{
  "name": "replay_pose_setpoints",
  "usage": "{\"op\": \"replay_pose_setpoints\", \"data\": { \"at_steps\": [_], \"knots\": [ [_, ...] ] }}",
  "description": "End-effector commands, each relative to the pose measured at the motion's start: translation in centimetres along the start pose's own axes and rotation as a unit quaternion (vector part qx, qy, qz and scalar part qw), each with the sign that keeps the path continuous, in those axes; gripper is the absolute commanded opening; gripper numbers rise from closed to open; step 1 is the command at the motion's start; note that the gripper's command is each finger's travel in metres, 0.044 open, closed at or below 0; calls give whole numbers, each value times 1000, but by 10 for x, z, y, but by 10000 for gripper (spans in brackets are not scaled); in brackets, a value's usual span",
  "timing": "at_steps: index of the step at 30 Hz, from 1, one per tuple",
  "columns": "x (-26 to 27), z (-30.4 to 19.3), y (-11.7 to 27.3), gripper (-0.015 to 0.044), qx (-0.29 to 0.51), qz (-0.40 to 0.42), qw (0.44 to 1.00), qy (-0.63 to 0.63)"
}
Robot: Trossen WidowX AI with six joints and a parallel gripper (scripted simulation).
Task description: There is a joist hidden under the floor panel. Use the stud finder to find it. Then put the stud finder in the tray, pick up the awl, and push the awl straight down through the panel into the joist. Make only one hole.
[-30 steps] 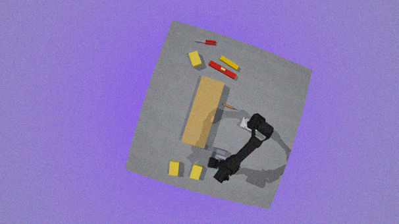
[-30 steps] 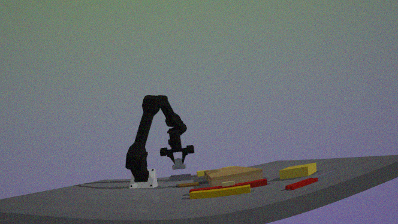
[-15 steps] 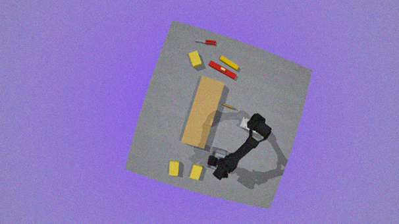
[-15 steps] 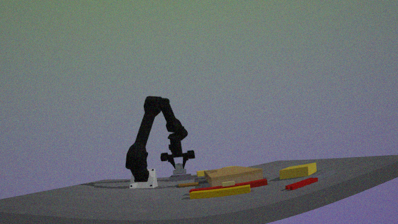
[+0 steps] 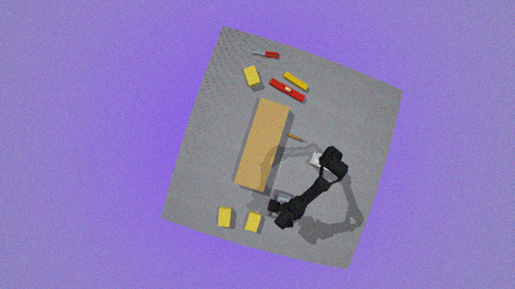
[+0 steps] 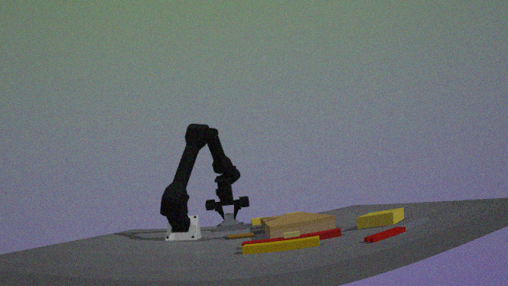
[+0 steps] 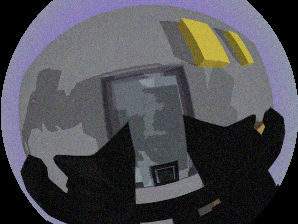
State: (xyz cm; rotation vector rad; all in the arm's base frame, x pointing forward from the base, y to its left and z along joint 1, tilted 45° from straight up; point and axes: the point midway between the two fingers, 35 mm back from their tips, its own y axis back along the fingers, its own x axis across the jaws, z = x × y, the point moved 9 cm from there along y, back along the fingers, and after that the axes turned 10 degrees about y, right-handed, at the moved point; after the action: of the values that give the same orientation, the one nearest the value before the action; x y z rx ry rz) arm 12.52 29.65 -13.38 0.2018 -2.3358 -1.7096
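My gripper (image 5: 279, 206) (image 6: 227, 210) (image 7: 153, 121) is shut on the grey stud finder (image 6: 229, 218) (image 7: 164, 175). It holds it straight down into the small grey tray (image 5: 278, 193) (image 6: 234, 225) (image 7: 107, 96), near the panel's near end. I cannot tell whether the finder touches the tray floor. The tan floor panel (image 5: 262, 143) (image 6: 298, 222) lies flat in the middle of the table. The awl (image 5: 295, 137) (image 6: 239, 235), with an orange handle, lies on the table beside the panel's long edge, between the panel and the arm's base.
Two yellow blocks (image 5: 225, 217) (image 5: 253, 222) (image 7: 202, 42) sit just past the tray. Beyond the panel's far end lie a yellow block (image 5: 251, 75) (image 6: 380, 218), a yellow bar (image 5: 296, 81) (image 6: 280, 245), a red level (image 5: 287, 90) (image 6: 323, 234) and a red-handled tool (image 5: 269, 52) (image 6: 384, 234).
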Motion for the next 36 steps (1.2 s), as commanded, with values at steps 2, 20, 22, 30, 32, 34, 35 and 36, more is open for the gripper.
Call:
{"op": "replay_pose_setpoints", "data": {
  "at_steps": [2, 20, 22, 30, 32, 34, 35, 36],
  "knots": [
    [1, -4, -7, 0, 1, -1, 1000, 1],
    [0, 0, -2, 368, 2, 2, 1000, 0],
    [-3, 9, 14, 420, 2, 2, 1000, 0],
    [-5, 37, 78, 440, 2, 3, 1000, 1],
    [-8, 29, 69, 440, 2, -2, 1000, -7],
    [-18, 17, 76, 440, 6, -6, 999, -36],
    [-24, 8, 82, 440, 9, -9, 998, -58],
    [-32, -4, 88, 440, 12, -14, 996, -84]
  ]
}}
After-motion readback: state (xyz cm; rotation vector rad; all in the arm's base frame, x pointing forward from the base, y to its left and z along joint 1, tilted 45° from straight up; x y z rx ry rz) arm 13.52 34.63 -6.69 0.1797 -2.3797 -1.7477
